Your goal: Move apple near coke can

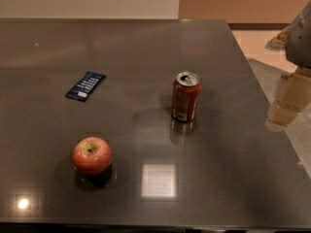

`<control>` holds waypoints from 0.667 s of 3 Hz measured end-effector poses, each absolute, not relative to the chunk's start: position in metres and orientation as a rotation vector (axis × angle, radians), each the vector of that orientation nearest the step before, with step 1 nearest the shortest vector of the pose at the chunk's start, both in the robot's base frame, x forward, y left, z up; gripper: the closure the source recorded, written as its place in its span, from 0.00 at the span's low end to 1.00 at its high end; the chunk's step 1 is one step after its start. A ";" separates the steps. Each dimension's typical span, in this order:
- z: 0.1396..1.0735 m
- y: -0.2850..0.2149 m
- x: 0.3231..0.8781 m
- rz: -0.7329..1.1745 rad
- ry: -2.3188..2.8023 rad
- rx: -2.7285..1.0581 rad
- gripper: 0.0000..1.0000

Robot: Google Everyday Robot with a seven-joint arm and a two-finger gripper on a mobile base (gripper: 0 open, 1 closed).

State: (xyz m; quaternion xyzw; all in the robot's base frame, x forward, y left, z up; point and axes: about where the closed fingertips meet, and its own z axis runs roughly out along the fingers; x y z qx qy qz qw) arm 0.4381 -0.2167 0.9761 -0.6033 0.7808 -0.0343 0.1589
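Apple near-left on dark table, coke can upright mid-table, gripper off the right edge.

The apple (92,155) sits near the front edge of the table (233,144), stem up, with bare surface on all sides. The coke can (185,97) stands well apart, farther back and to the right, long axis vertical, white patch low on the near side. A dark blue wrapper (86,85) lies flat behind the apple, long axis diagonal. The top is glossy dark grey with light reflections. A pale wall is behind and floor lies right of the table edge. The gripper (286,101) hangs beyond the right edge; it is fully open.
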 end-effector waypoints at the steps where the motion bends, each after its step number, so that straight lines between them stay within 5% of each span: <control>1: 0.976 -0.217 0.438 -0.098 2.232 -1.725 0.00; 2: 0.981 -0.204 0.437 -0.116 2.193 -1.773 0.00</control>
